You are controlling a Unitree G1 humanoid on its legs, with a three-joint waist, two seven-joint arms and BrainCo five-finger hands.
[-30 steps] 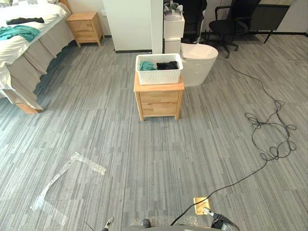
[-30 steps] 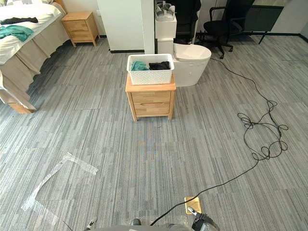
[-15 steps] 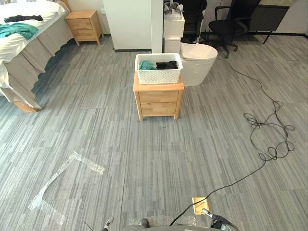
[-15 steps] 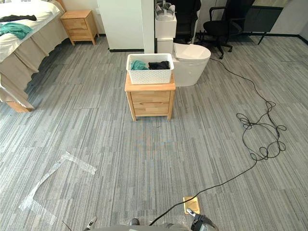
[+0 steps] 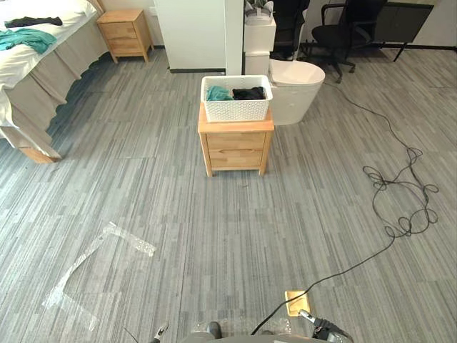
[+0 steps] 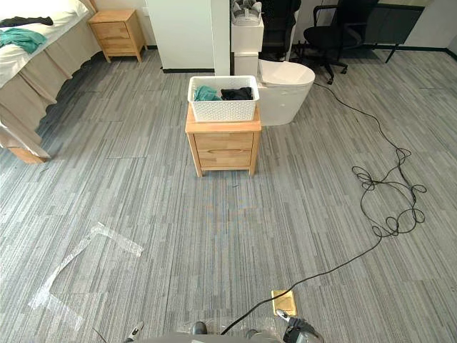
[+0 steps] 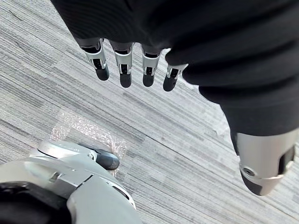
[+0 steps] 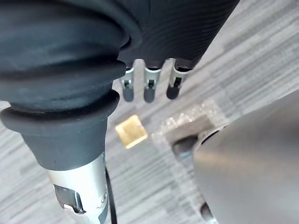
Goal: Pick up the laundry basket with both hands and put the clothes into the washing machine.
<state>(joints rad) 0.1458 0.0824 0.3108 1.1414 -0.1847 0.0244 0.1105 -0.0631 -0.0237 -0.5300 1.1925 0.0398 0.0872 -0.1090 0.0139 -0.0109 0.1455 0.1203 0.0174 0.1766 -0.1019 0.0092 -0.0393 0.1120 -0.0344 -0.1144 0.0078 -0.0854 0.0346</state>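
Grey striped floor (image 5: 214, 214) lies under the hands.
The left hand (image 7: 124, 63) and right hand (image 8: 150, 84) hang slack, empty; laundry basket (image 5: 236, 107) well ahead.

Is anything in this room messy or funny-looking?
Yes. A crinkled strip of clear tape lies bent on the floor, to the left, looking half peeled. Teal and black clothes lie loose on the bed. The laundry basket sits straight on its wooden nightstand.

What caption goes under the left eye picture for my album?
A white laundry basket of teal and black clothes sits on a wooden nightstand.
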